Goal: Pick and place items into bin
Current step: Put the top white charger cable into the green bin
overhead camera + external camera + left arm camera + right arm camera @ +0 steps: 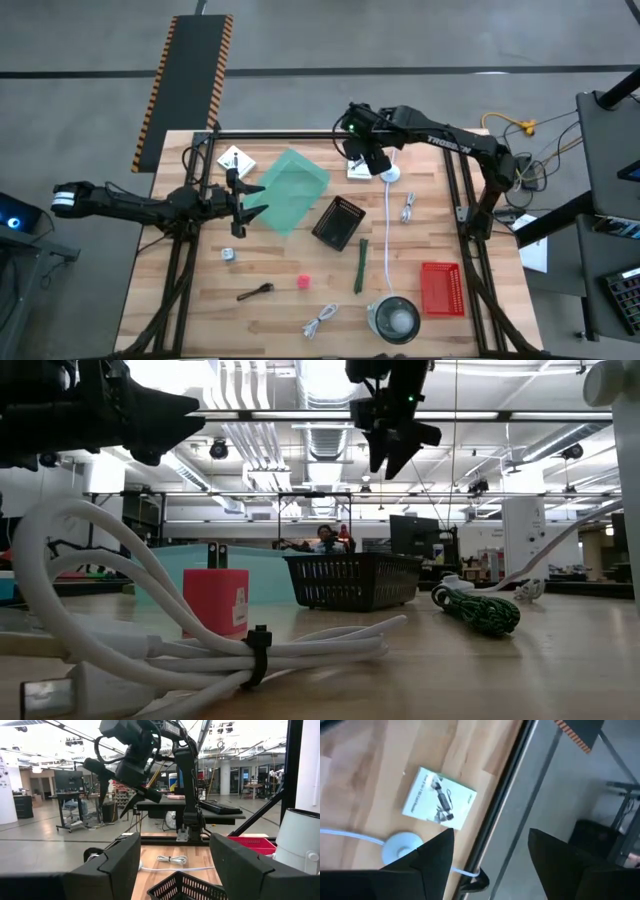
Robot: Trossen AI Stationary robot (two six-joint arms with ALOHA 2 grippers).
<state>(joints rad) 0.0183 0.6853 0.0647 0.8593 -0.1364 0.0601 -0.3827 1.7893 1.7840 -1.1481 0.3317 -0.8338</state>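
Note:
My right gripper hangs open above the table's far edge, over a white printed card and the round puck of the long white cord. My left gripper is open and level at the left side of the teal-green bin, touching nothing. A second white card lies beyond it. On the wood lie a small metal piece, a brown utensil, a pink cube, a dark green stick and two coiled cables.
A black mesh basket stands mid-table and a red basket near the right edge. The white lamp head sits at the near edge, where the white cord ends. Black frame rails run along the far edge.

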